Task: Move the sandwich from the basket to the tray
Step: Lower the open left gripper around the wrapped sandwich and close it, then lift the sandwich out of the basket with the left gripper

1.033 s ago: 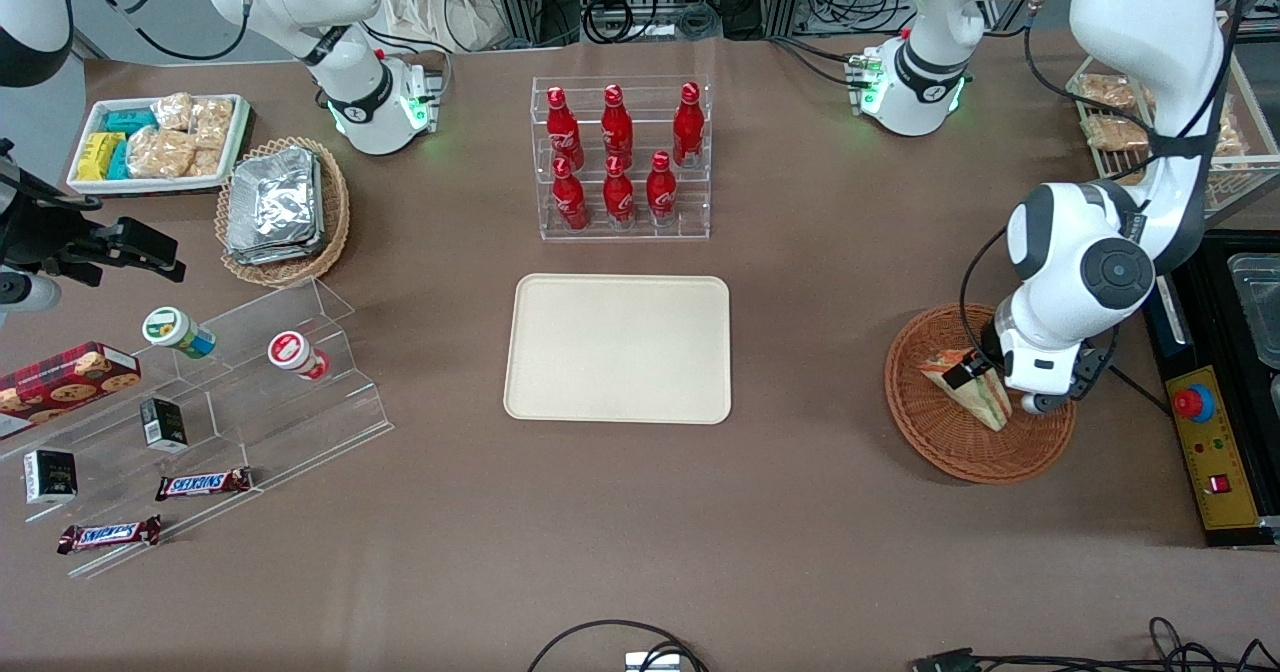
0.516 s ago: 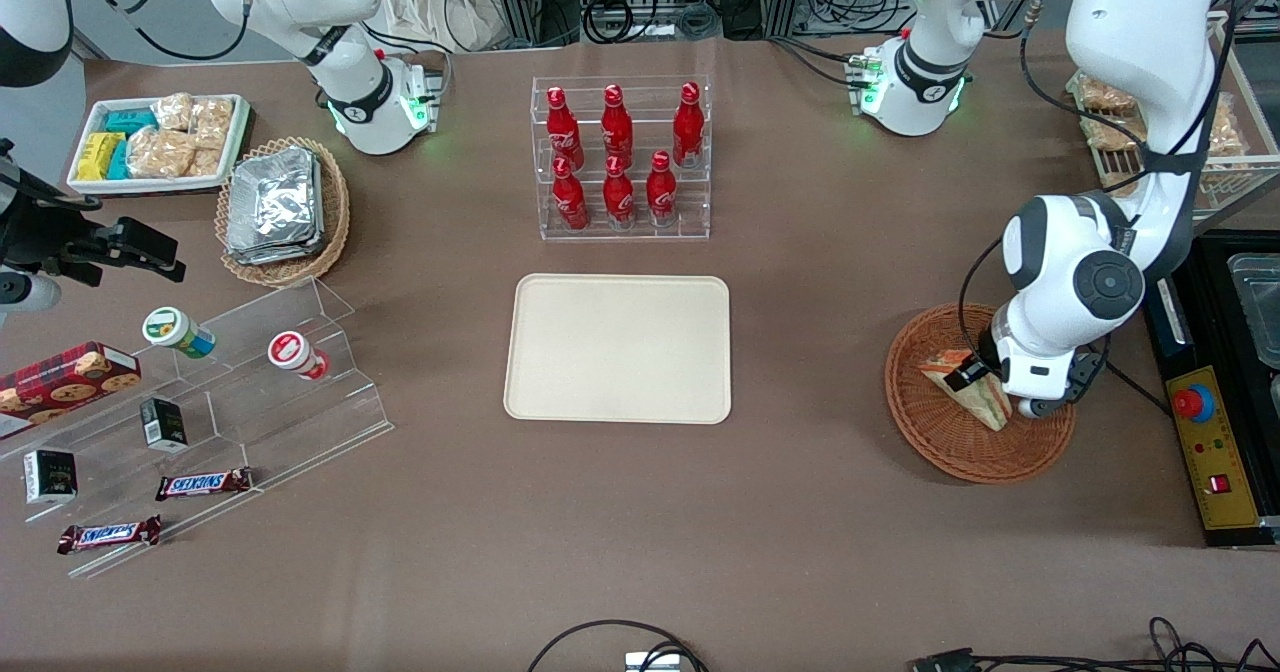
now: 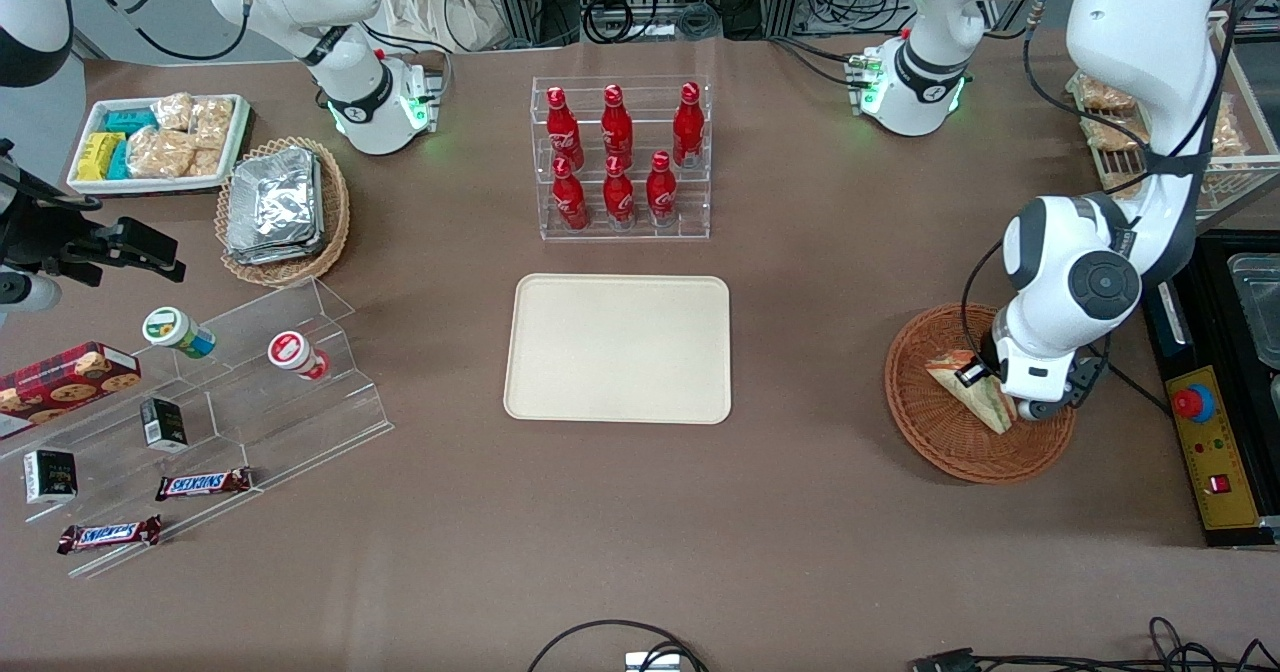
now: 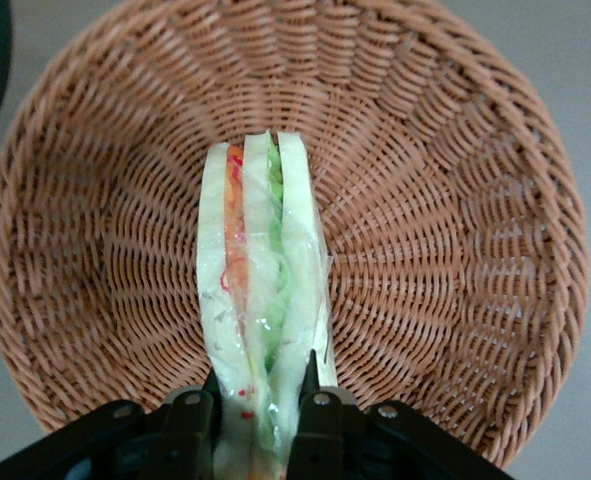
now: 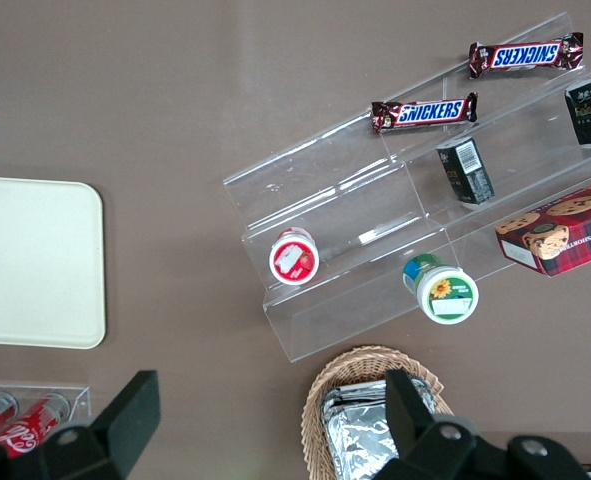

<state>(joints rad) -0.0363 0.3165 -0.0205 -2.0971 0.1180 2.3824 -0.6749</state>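
The gripper [image 4: 263,405] has its fingers [image 4: 193,425] closed narrowly on the sandwich [image 4: 260,320] — one on each bread face (filling edge up). It sits in the basket [image 3: 935,442] on the brown table [image 3: 820,282], well apart from the tray [image 3: 618,347].

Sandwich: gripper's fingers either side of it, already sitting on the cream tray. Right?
Not quite. The sandwich is in the round wicker basket, not on the tray, which holds nothing. The gripper does have its fingers either side of the sandwich. The left wrist view shows the basket under it.
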